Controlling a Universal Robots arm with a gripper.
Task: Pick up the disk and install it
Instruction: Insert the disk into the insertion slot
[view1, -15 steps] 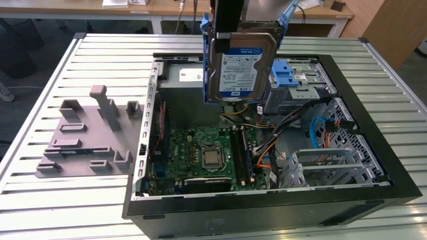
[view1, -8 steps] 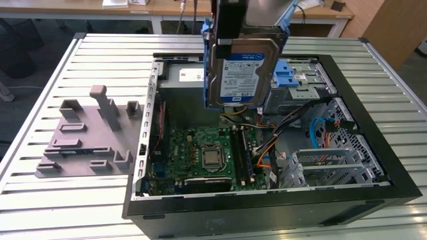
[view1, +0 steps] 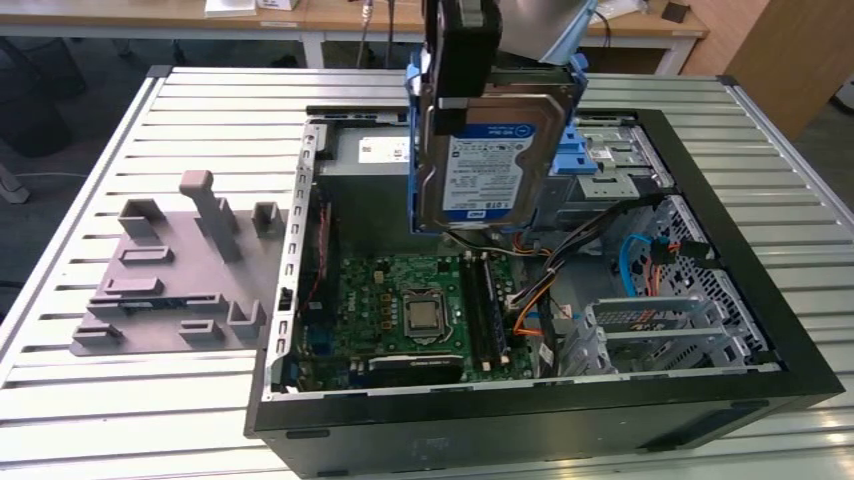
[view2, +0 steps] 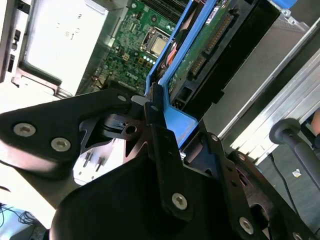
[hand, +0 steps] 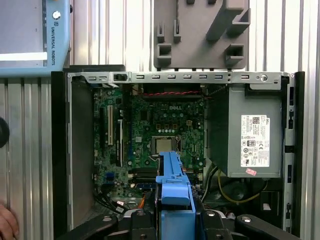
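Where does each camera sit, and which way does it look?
Exterior view: off the arm, looking down into the open computer case; the hand holds the disk upright over it.
Second wrist view: on the arm, looking along the hand's fingers to the motherboard.
First wrist view: on the arm, looking straight down into the case.
Shared by both wrist views: the disk and the motherboard.

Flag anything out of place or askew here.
Nothing damaged or spilled. The silver hard drive in a blue plastic carrier hangs on edge, gripped by the hand, above the open black computer case. A person's fingertips intrude beside the case.
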